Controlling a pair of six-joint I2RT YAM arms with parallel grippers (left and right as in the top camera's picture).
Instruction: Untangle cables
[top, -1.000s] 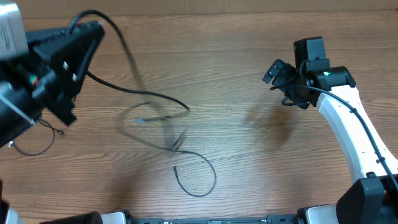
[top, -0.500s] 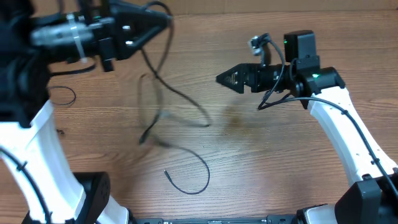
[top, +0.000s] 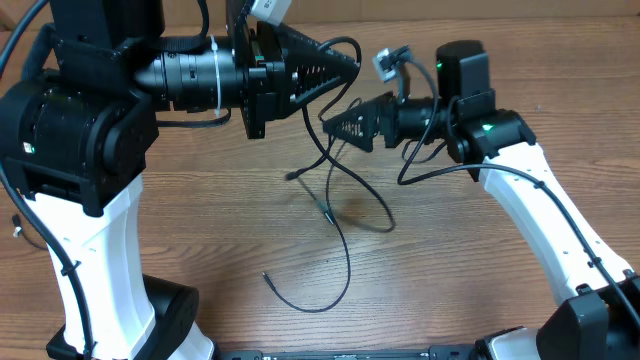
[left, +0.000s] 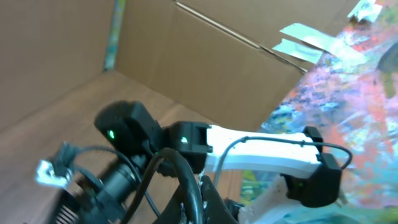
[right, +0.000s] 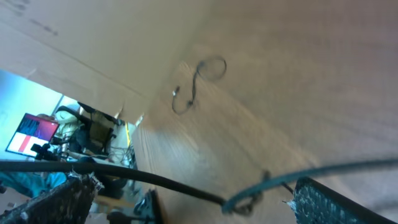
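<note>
- Black L fingers (top: 322, 70), upper centre, clenched on cables (top: 345, 255), held high so tangles hang loose.
- Cable tail loops on wood surface (top: 450, 290), lower centre.
- R fingers (top: 352, 125) spread w/ a strand btwn, prob. ready to pull apart.

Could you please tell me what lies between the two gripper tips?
In the overhead view, a thin black cable hangs down between the left gripper and the right gripper.
</note>
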